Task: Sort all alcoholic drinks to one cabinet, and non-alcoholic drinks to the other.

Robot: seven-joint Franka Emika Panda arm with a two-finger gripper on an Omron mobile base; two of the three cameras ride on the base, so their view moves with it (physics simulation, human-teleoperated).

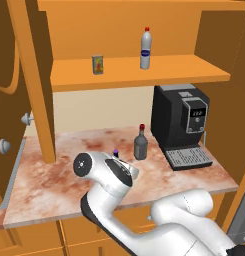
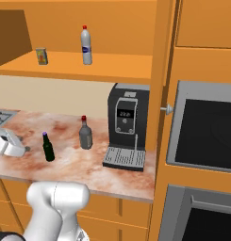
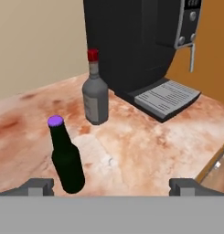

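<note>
The gripper (image 3: 111,186) is spread wide and holds nothing; its two dark fingertips stand apart at the bottom of the hand view, with bare marbled tabletop (image 3: 145,146) between them. The slim dark beer bottle (image 3: 66,157) with the purple cap stands upright just ahead of the gripper, off to the left fingertip's side rather than centred in the gap, so closing on it would seem to call for a short sideways shift as well as a move forward. Its long axis is vertical, and the gripper faces it roughly level, which suits a grasp around the body from the side. Beyond it, further along the tabletop and nearer the back wall, the squatter grey bottle (image 3: 95,91) with the red cap stands upright too, just beside the black coffee machine (image 3: 131,45). From the right base view the beer bottle (image 2: 49,147) sits near the front edge of the tabletop, well apart from the coffee machine. The yellow-green juice carton (image 1: 97,64) and the white plastic bottle (image 1: 146,48) with the blue label already stand on the open cabinet shelf (image 1: 194,72) above, so the two glass bottles look like what remains.
</note>
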